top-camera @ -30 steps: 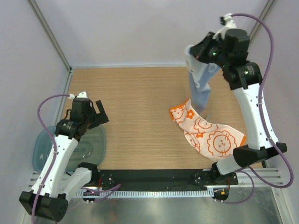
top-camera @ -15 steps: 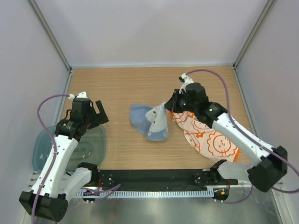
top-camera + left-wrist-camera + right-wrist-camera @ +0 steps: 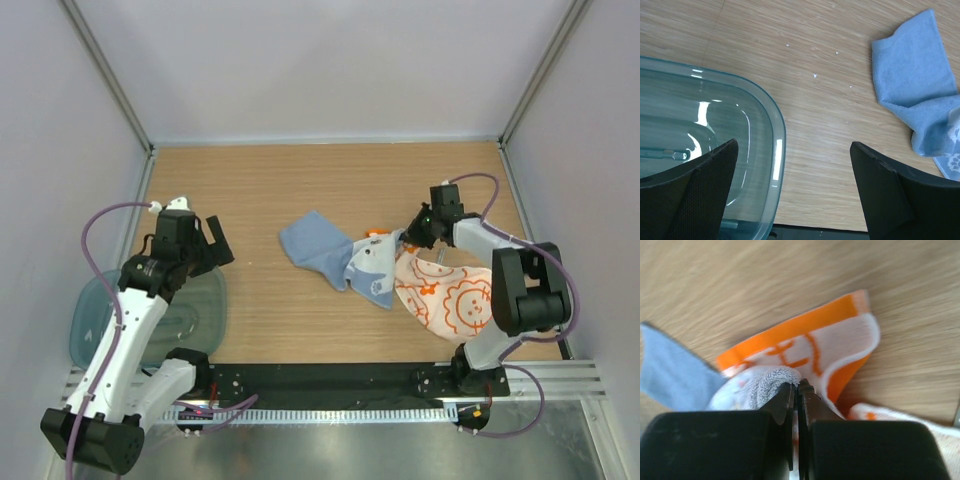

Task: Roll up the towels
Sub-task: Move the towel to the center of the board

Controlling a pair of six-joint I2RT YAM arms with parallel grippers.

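At centre the blue towel (image 3: 318, 250) slants away leftward, right claw (image 3: 796, 386) pinching it (left claw (image 3: 205, 238) wide).

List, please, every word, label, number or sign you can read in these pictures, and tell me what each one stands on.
No text can be read in any of the three views.
Orange and white towel: only drawn lion faces and flowers, no letters.
Pale blue towel: one side plain; its paler printed side shows small figures, not words.
Tray: bare translucent plastic with no label in view.
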